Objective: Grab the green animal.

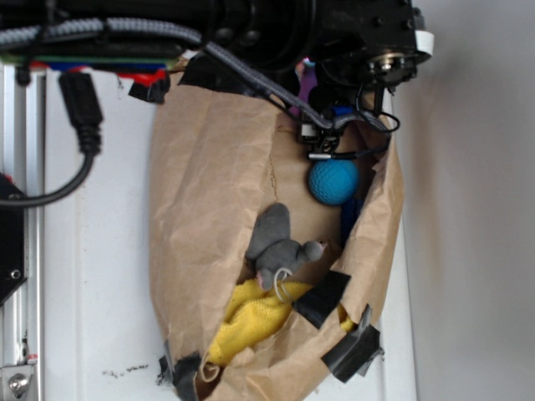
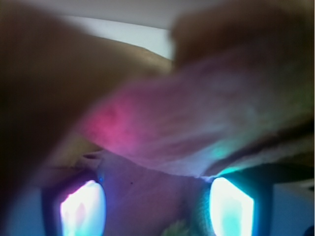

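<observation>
In the wrist view only a small patch of the lime-green fuzzy green animal point(image 2: 173, 230) shows, at the bottom edge. It lies between the fingers, nearer the right one. My gripper point(image 2: 156, 209) is open, its two glowing fingers wide apart and low inside the brown paper bag point(image 1: 209, 167). Blurred paper folds fill the upper half of that view. In the exterior view the black arm point(image 1: 351, 42) reaches in from the top over the bag's upper right part. It hides both the fingers and the green animal.
Inside the bag lie a blue ball point(image 1: 333, 181), a grey plush mouse point(image 1: 276, 242) and a yellow cloth point(image 1: 251, 322). Black tape pieces point(image 1: 351, 351) hold the bag's lower rim. A black cable point(image 1: 79, 109) hangs at the left, beside a metal rail point(image 1: 21, 251).
</observation>
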Controlling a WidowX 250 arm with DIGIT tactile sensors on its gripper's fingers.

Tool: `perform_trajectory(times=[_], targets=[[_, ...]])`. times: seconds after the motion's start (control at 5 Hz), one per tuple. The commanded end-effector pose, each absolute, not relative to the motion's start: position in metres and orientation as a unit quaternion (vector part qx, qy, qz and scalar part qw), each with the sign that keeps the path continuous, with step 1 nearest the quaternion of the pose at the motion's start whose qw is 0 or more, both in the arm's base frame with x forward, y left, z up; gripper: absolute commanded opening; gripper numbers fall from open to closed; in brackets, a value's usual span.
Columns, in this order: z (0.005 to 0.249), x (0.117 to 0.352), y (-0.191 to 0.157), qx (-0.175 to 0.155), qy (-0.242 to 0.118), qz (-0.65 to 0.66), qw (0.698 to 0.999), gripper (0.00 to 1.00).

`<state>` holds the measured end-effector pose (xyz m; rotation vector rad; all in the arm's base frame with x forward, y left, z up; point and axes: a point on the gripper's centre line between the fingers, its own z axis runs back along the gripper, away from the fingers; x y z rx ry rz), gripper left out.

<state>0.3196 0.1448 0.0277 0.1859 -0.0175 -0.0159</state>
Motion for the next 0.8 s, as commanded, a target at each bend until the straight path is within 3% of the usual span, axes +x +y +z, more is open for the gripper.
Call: perform_trajectory(times=[0.0,0.6], targets=[[0.044,0.318,0.165,0.107,-0.042,-0.016,0.993,0.0],[0.056,0.313,0.16,0.109,-0.057,-0.028,0.992,0.0]])
